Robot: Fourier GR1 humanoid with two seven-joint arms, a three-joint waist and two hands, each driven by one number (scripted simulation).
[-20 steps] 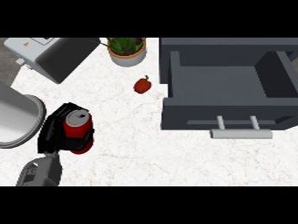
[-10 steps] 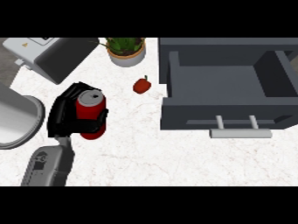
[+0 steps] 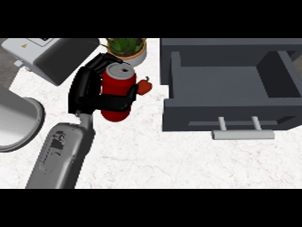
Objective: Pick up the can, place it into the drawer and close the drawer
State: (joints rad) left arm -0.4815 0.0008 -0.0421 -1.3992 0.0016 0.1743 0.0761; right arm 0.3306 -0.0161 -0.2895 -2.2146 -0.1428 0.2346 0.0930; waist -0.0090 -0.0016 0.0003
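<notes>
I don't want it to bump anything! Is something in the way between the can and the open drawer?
Mostly no. The left hand holds the can. A small red pepper sits just right of it, with the drawer's left wall beyond. Inside, the drawer looks bare.

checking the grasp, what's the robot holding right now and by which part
The left hand holds the red can, fingers curled round the middle of its body.

The white marbled tabletop (image 3: pixel 179 159) carries a potted plant (image 3: pixel 127 48) at its far edge, a small red pepper (image 3: pixel 145 85) just before it.
</notes>
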